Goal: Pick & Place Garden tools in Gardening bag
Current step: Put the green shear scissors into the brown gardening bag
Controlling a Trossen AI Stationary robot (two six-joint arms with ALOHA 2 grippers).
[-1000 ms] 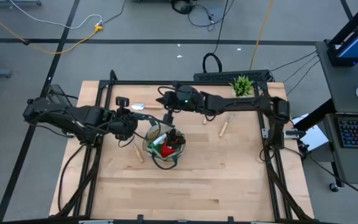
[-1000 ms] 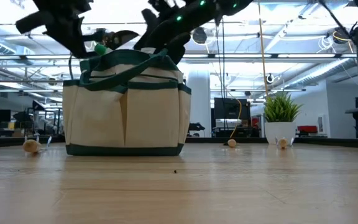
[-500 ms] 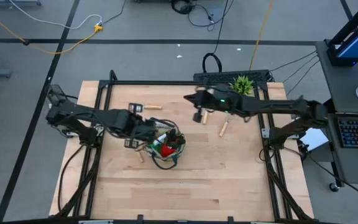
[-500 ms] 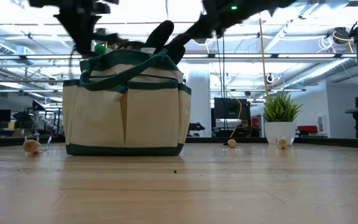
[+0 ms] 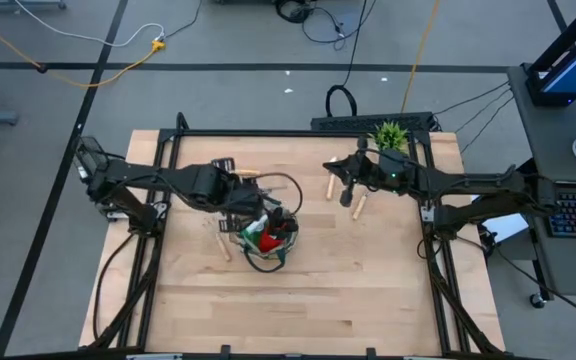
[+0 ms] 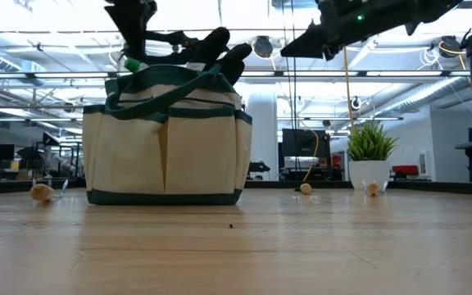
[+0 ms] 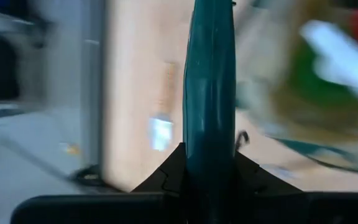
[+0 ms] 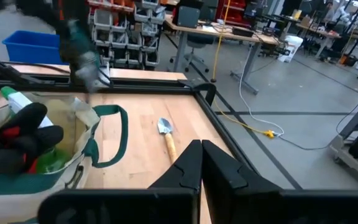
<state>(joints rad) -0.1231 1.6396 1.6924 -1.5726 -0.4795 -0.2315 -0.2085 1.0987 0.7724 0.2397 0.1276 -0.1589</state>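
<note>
The tan gardening bag (image 5: 266,240) with green trim stands mid-table; it also shows in the low view (image 6: 166,135). A red-and-black glove (image 8: 17,134) and a green-and-white item stick out of its top. My left gripper (image 5: 236,200) is over the bag's left rim, shut on dark teal-handled pruning shears (image 7: 210,81). My right gripper (image 5: 346,197) is shut and empty, raised above two wooden-handled trowels (image 5: 330,186) (image 5: 360,206) that lie flat on the table to the right of the bag. My left gripper pinches a dark teal handle of the shears (image 7: 210,149) between its two fingers. The handle runs forward along the fingers. The gripper comes from the table's left. The shears (image 6: 166,37) are lifted clear, just above the bag's top.
A third trowel (image 5: 245,172) lies far-left of the bag and shows in the right wrist view (image 8: 166,138). Another wooden handle (image 5: 223,248) lies near-left of the bag. The spiky potted plant (image 5: 389,136) stands at the far right corner. Bare table lies toward the near edge.
My left gripper has carried the shears toward the table's right, from beside the bag to over its left rim. My right gripper has drawn away from the bag toward the table's right, to above the two trowels. The bag has stayed in place.
</note>
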